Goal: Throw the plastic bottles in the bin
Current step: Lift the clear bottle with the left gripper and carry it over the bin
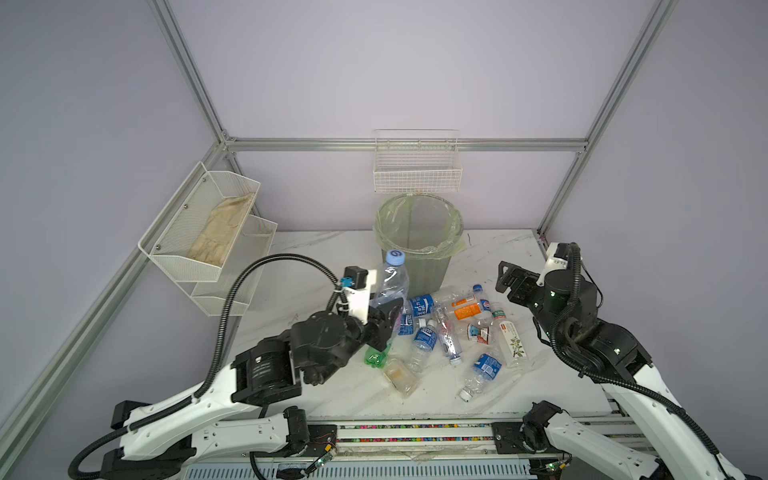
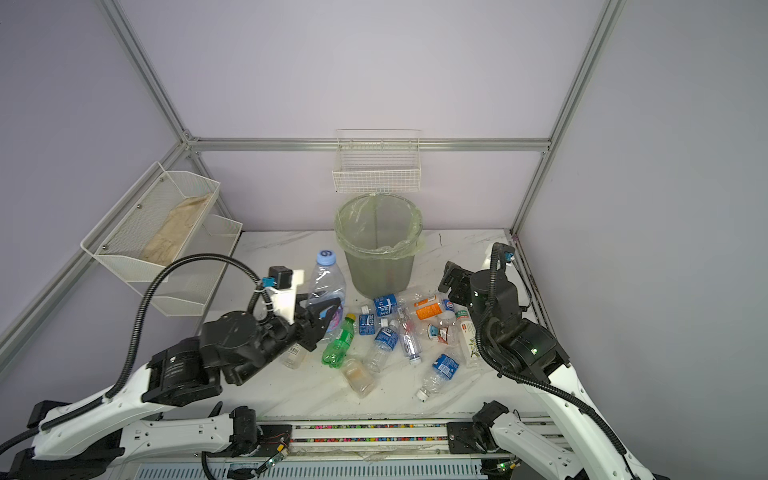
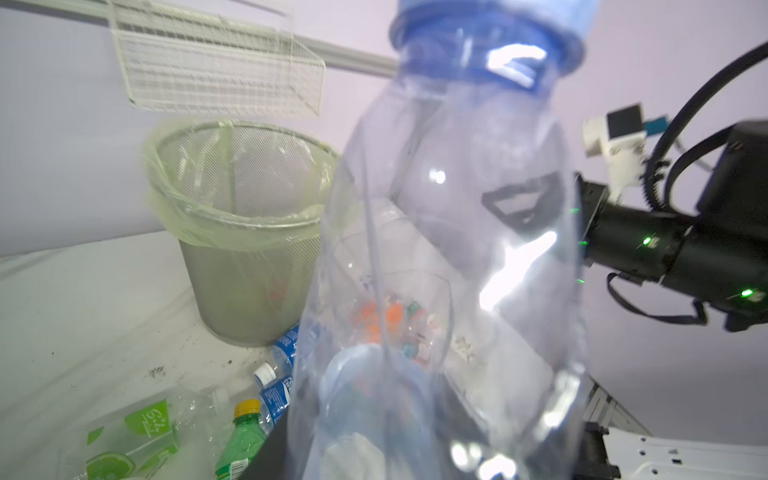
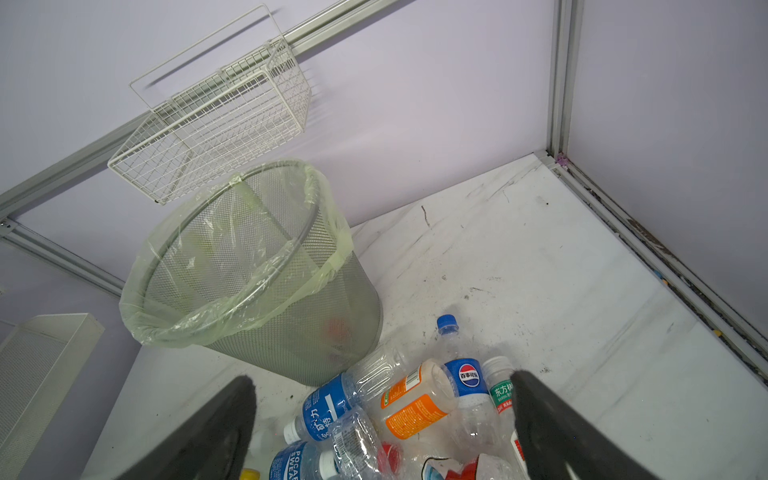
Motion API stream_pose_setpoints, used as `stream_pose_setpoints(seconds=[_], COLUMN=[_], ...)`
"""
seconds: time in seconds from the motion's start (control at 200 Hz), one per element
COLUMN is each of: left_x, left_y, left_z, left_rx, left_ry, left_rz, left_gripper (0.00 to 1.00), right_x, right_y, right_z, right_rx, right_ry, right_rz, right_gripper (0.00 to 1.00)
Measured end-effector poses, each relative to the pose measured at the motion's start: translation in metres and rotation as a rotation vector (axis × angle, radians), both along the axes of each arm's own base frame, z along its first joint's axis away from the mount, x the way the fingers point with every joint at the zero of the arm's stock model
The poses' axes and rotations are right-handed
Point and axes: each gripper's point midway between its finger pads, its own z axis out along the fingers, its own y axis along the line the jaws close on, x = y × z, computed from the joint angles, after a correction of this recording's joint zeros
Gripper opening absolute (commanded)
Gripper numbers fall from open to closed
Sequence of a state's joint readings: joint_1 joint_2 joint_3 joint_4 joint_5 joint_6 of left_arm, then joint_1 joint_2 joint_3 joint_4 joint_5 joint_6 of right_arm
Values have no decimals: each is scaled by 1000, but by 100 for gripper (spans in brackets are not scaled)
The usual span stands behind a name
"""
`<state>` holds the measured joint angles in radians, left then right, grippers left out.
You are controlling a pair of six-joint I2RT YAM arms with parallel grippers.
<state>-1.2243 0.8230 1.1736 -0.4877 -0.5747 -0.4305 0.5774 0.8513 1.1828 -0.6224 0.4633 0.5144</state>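
My left pincer (image 1: 387, 308) is closed narrow on the lower part of a big clear bottle (image 1: 392, 277) with a pale blue cap. The bottle stands nearly upright in my grip, cap up. Its bottom is off the table (image 1: 316, 386). In both top views this bottle is at about 8 o'clock from the bin (image 1: 419, 272), close beside its wall. In the left wrist view the bottle (image 3: 449, 249) fills most of the picture and hides my fingers.

The bin stands at 12 o'clock on the table, mouth up, with the pale green bag folded over its rim. A white wire basket (image 1: 417, 174) hangs on the wall just above it.

My right pincer (image 1: 505, 277) is wide open and holds nothing. It hangs at about 4 o'clock from the bin. In the right wrist view its two dark fingers (image 4: 552, 428) are well apart.

The other plastic bottles (image 1: 453, 328) lie on their sides in a heap at 6 o'clock from the bin. The green soda bottle (image 2: 338, 343) with a yellow cap lies at 6 o'clock from my left pincer.
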Motion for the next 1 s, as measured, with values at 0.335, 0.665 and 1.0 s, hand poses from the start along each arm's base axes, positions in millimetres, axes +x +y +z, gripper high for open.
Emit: stream_pose_setpoints(seconds=[0.335, 0.665, 1.0], left_x=[-10, 20, 91], left_y=[73, 12, -18], left_z=[37, 46, 140], left_rx=[-179, 106, 119], left_ry=[-124, -220, -312], left_rz=[112, 152, 240], left_gripper=[38, 39, 39], right_x=[5, 4, -1], right_y=[6, 9, 8], right_z=[-5, -3, 1], right_rx=[-9, 2, 13], right_ry=[20, 16, 5], right_rz=[15, 34, 43], right_gripper=[97, 97, 97])
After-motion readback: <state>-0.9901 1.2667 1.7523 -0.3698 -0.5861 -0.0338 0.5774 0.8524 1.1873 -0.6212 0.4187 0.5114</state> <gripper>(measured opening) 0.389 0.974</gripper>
